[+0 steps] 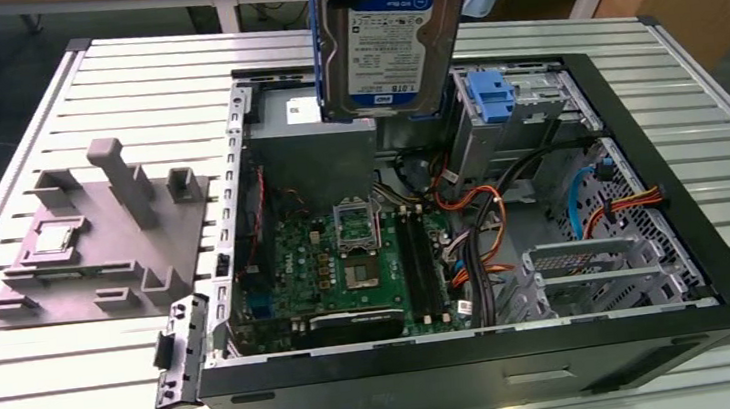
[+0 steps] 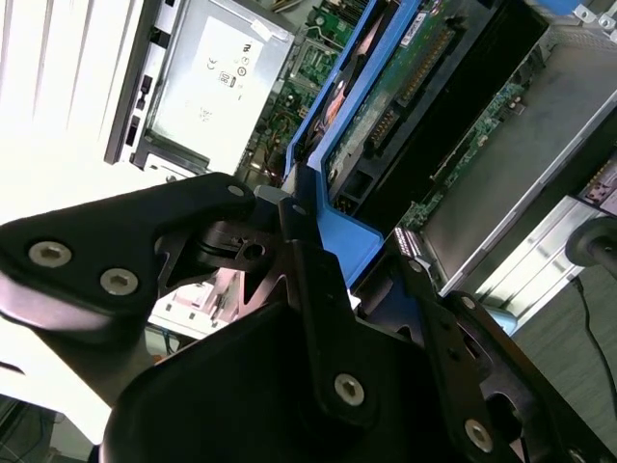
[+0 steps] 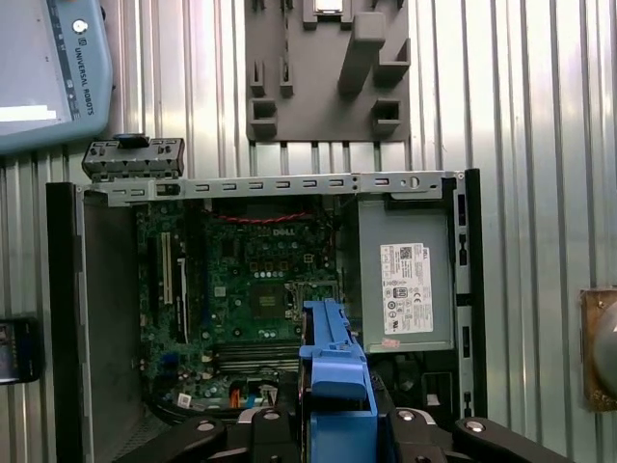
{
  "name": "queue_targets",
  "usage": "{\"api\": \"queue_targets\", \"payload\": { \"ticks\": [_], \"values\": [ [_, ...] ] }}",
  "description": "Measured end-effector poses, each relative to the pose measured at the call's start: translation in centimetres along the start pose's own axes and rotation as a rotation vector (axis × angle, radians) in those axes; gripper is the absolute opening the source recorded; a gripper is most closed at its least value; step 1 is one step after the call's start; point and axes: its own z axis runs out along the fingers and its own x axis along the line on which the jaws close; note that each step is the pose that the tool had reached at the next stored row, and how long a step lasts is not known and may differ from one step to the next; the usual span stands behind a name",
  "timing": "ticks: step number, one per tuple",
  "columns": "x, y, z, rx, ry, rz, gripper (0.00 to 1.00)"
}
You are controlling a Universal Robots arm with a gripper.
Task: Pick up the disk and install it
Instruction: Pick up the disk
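Exterior view first: the disk (image 1: 390, 46) hangs upright in the air over the far part of the open computer case (image 1: 489, 378), clear of everything beneath it. Its silver-grey metal face carries a white-and-blue label with print, and a blue plastic bracket frames its edges. Straight below sits the green motherboard, with the grey power-supply box (image 1: 313, 149) beside it. Just toward the exterior view's right, the upright blue carrier (image 1: 496, 101) stands in its metal bay.

Orange and black cables (image 1: 494, 217) loop across the case between that bay and the green motherboard (image 1: 343, 262). A perforated steel drive cage (image 1: 600, 272) fills the near corner on the exterior view's right.

In both wrist views the pincer (image 2: 337, 251) (image 3: 335, 424) is clamped on the disk's blue bracket, with black jointed fingers (image 3: 280, 434) pressing it from either side. In the second wrist view the disk (image 2: 415, 77) shows a green circuit board on its back.

The case lies on its side on a ribbed aluminium desk (image 1: 75, 393). On the exterior view's left of the case, a grey moulded fixture (image 1: 100, 240) with posts and slots rests on the desk, well apart from the disk. A hinged grey latch bar (image 1: 178, 348) juts from the case's near rim on that side. In the first wrist view the power-supply box (image 3: 405, 280) bears a white label dense with print, and a pale blue-grey handheld console (image 3: 48, 77) lies off one corner of the case.
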Motion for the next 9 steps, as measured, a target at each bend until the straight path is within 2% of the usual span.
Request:
{"api": "queue_targets", "payload": {
  "ticks": [4,9],
  "values": [
    [0.01,-0.06,0.0,0.0,0.0001,0.0,0.36],
    [-0.02,-0.69,0.0,-0.0005,0.0001,0.0,0.36]
  ]
}}
